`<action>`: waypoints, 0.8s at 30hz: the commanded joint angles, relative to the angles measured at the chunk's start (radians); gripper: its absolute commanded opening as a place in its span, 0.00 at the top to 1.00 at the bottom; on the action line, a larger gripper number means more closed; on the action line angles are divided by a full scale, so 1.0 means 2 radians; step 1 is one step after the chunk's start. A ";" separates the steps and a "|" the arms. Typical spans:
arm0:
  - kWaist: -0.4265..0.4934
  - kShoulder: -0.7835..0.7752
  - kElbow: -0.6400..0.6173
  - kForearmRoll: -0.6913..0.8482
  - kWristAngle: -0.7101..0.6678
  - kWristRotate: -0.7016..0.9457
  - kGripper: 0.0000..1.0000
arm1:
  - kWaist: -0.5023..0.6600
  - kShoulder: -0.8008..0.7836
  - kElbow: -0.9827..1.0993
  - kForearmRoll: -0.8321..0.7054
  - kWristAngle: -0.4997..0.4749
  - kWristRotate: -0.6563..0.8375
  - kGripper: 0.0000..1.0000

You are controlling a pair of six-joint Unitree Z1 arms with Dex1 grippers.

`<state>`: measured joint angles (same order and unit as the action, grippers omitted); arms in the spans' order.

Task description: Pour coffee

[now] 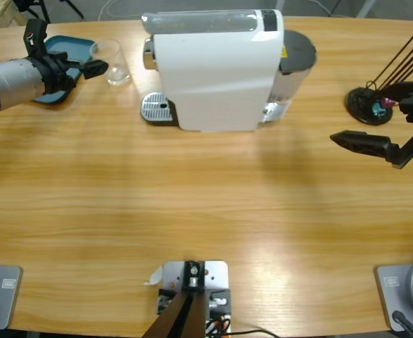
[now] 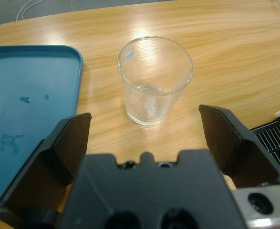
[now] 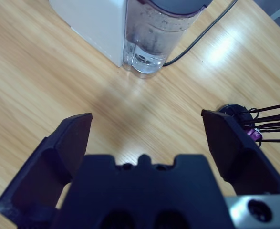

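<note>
The left hand [image 2: 147, 138] hangs wide open and holds nothing — its jaws stand short of a clear tumbler [image 2: 155, 80], not touching it. The tumbler stands upright on the desk [image 1: 206, 211] just beside a teal tray [image 2: 25, 95], near the white coffee machine [image 1: 213, 70]. The clear liquid [image 2: 149, 93] is barely a film at its base. The right hand [image 3: 147, 138] is also wide open and empty, well apart.

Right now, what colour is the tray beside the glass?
Teal blue; the tray shows best in the left wrist view.
</note>
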<state>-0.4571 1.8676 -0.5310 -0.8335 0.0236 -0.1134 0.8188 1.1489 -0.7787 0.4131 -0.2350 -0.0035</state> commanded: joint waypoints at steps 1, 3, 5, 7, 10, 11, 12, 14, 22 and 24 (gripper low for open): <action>0.005 0.035 -0.024 -0.006 -0.016 0.009 0.01 | -0.008 0.019 0.017 -0.008 0.011 -0.006 0.00; 0.005 0.038 -0.029 -0.005 -0.019 0.011 0.00 | -0.008 0.022 0.018 -0.010 0.011 -0.006 0.00; 0.005 0.043 -0.033 -0.005 -0.021 0.012 0.00 | -0.009 0.023 0.018 -0.012 0.012 -0.006 0.00; 0.006 0.049 -0.035 -0.005 -0.027 0.012 0.00 | -0.010 0.024 0.018 -0.012 0.012 -0.006 0.00; 0.006 0.057 -0.039 -0.005 -0.031 0.011 0.00 | -0.011 0.024 0.020 -0.014 0.013 -0.006 0.00; 0.006 0.059 -0.041 -0.006 -0.032 0.011 0.00 | -0.011 0.025 0.020 -0.015 0.014 -0.006 0.00; 0.007 0.060 -0.044 -0.005 -0.032 0.011 0.00 | -0.012 0.026 0.020 -0.016 0.015 -0.006 0.00; 0.009 0.065 -0.050 -0.005 -0.032 0.011 0.00 | -0.012 0.028 0.020 -0.018 0.016 -0.006 0.00; 0.024 0.078 -0.061 -0.005 -0.051 0.011 0.00 | -0.015 0.033 0.020 -0.024 0.017 -0.006 0.00; 0.025 0.081 -0.068 -0.002 -0.054 0.012 0.00 | -0.015 0.035 0.020 -0.026 0.018 -0.006 0.00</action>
<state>-0.4261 1.9640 -0.6310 -0.8341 -0.0449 -0.1056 0.8043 1.1881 -0.7717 0.3822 -0.2135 -0.0036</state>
